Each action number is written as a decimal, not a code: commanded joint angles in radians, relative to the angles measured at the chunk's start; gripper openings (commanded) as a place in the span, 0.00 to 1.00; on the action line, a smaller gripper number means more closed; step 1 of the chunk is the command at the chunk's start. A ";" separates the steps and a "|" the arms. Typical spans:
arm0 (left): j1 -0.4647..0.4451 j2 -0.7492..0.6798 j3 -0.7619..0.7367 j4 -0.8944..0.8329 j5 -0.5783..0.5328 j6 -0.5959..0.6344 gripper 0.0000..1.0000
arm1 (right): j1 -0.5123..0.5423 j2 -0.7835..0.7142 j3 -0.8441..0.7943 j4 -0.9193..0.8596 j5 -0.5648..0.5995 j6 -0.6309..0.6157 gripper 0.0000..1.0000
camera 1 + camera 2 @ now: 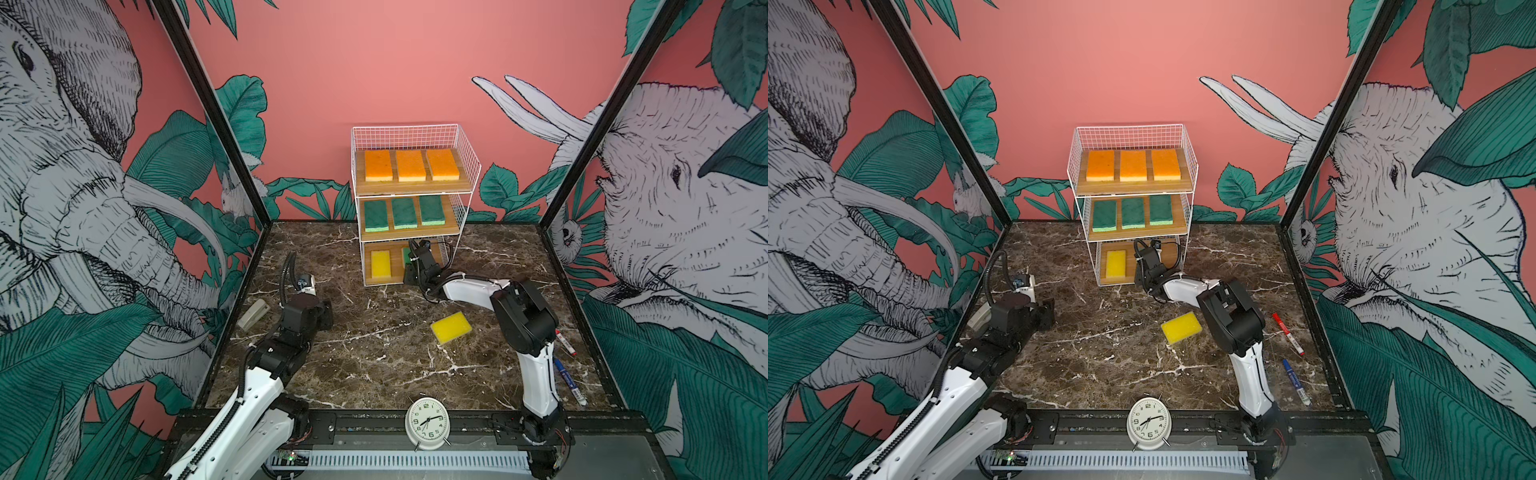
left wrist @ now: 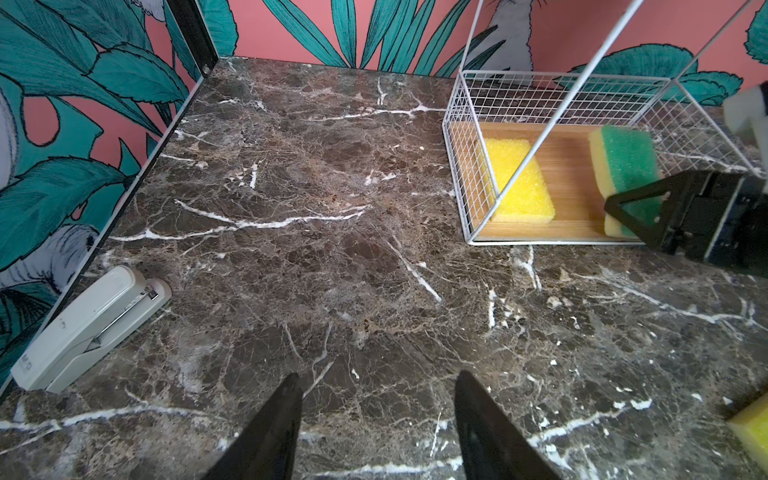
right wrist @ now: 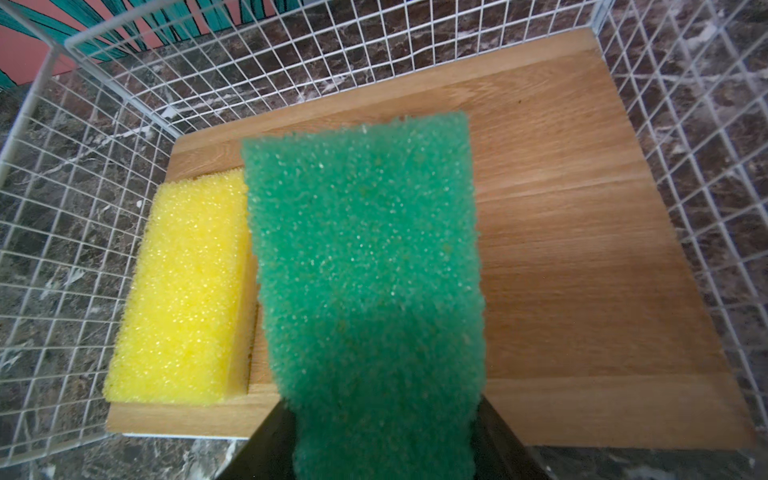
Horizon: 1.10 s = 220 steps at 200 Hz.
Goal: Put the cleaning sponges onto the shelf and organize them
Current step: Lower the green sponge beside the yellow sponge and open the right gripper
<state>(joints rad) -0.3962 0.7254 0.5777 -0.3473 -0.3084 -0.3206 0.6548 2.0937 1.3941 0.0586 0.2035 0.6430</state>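
Clamping my right gripper [image 3: 384, 411] on the green sponge [image 3: 365, 270] over the shelf [image 3: 104, 145]'s bottom board [image 3: 582, 270], beside the yellow sponge [image 3: 187, 291]; my left gripper [image 2: 378, 376]'s fingers are apart.

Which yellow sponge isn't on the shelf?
The yellow sponge on the table, beside the right arm; the other yellow sponge lies on the shelf's bottom board.

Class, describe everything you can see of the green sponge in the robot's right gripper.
The green sponge is a flat rectangle: a coarse green scouring face on top, a thicker yellow foam layer beneath. The right gripper clasps its near end. It extends lengthwise over the wooden bottom board of the shelf, beside but apart from a yellow sponge. Whether it rests on the board cannot be told.
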 commanded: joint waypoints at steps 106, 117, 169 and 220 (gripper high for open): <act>0.006 -0.004 -0.030 0.038 -0.026 0.011 0.60 | 0.009 0.110 0.138 0.025 0.035 0.029 0.60; 0.005 -0.003 -0.030 0.038 -0.027 0.011 0.60 | 0.009 0.117 0.150 0.015 0.033 0.030 0.62; 0.005 0.008 -0.029 0.034 -0.034 0.007 0.60 | 0.011 0.120 0.144 0.003 0.052 0.038 0.68; 0.005 0.005 -0.020 0.017 -0.047 0.003 0.60 | 0.010 0.137 0.162 -0.011 0.036 0.043 0.74</act>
<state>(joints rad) -0.3962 0.7383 0.5655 -0.3294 -0.3347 -0.3176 0.6651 2.2066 1.5230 0.0498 0.2298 0.6792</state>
